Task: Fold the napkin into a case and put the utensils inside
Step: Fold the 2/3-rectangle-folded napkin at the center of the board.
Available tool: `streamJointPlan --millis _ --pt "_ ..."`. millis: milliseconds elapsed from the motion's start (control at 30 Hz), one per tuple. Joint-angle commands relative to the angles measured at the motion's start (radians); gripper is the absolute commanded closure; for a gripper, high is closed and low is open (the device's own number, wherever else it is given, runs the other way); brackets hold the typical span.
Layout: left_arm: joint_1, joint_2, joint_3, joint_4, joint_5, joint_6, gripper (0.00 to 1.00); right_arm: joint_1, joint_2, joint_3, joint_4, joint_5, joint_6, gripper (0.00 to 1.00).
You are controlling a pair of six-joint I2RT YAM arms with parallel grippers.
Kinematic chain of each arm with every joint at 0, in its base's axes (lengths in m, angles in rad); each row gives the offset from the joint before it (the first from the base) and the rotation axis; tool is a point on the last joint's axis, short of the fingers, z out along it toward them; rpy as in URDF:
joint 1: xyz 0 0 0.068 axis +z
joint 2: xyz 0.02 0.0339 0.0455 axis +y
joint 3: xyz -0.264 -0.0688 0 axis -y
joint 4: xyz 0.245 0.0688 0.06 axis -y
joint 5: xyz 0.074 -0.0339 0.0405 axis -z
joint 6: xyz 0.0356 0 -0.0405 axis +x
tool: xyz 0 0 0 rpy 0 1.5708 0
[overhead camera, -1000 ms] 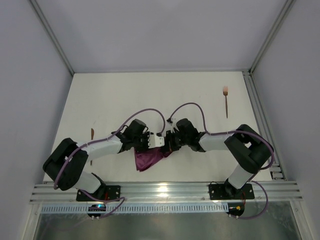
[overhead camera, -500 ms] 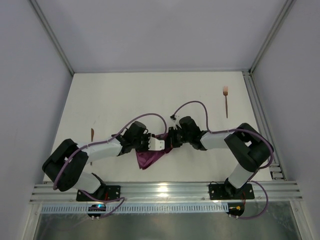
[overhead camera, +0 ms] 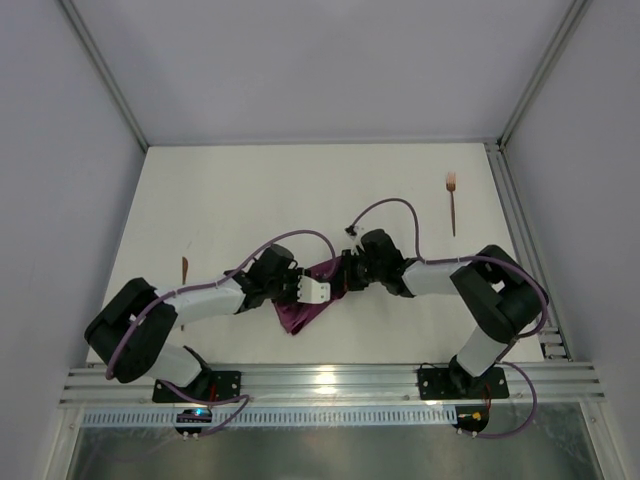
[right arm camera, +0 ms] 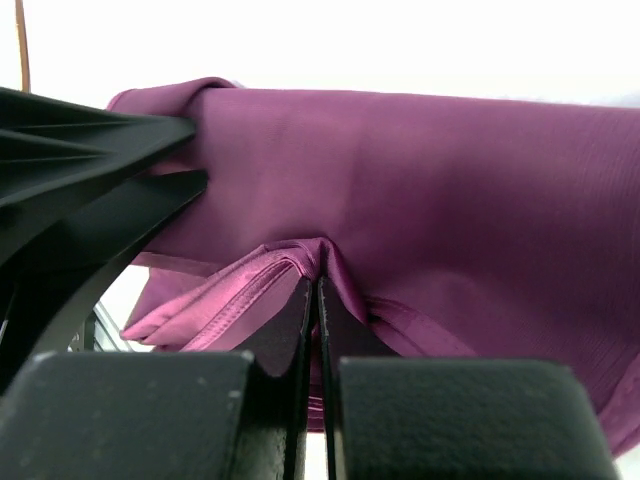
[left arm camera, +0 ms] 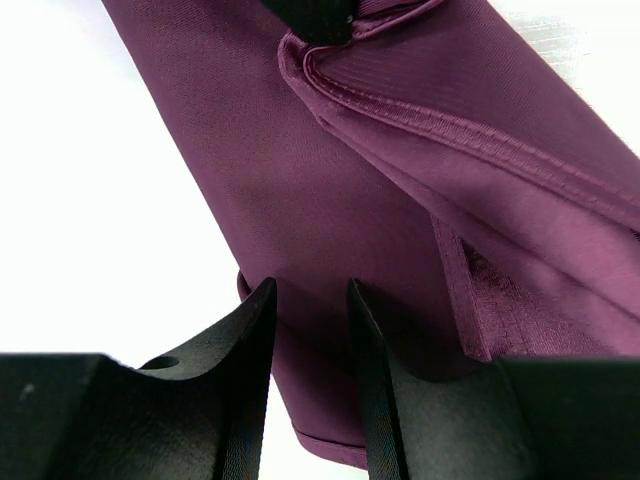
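Note:
The maroon-purple napkin [overhead camera: 298,316] lies bunched under my two grippers near the table's front middle, its lower corner resting on the table. My left gripper [overhead camera: 325,290] is part open around a folded part of the napkin [left arm camera: 330,200]; cloth fills the narrow gap between its fingers [left arm camera: 305,292]. My right gripper [overhead camera: 347,276] is shut tight on a hemmed fold of the napkin [right arm camera: 420,170], fingertips [right arm camera: 318,268] together. A copper fork [overhead camera: 452,203] lies far right. Another thin copper utensil [overhead camera: 184,268] lies at the left edge and also shows in the right wrist view [right arm camera: 20,45].
The white table [overhead camera: 300,190] is bounded by grey walls and a metal rail [overhead camera: 520,240] along the right side. Both arms' wrists and purple cables [overhead camera: 300,235] crowd the front middle. The front rail [overhead camera: 320,385] carries the arm bases.
The right gripper has shifted slightly away from the bases with the napkin. A strip of cloth now shows stretched between the grippers, and the lower corner has drawn in narrower.

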Motion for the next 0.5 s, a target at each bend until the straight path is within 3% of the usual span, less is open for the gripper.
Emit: streamJointPlan --millis 0,233,467 --pt "-0.004 0.043 -0.056 -0.130 -0.004 -0.013 0.63 -0.009 0.042 0.019 -0.005 0.062 -0.024 0.96" --pt "-0.004 0.022 -0.048 -0.143 -0.009 -0.021 0.59 -0.011 0.068 -0.014 0.021 0.045 0.002 0.96" --pt "-0.002 -0.099 0.093 -0.299 0.135 -0.162 0.50 -0.009 0.080 -0.019 0.019 0.045 0.001 0.96"
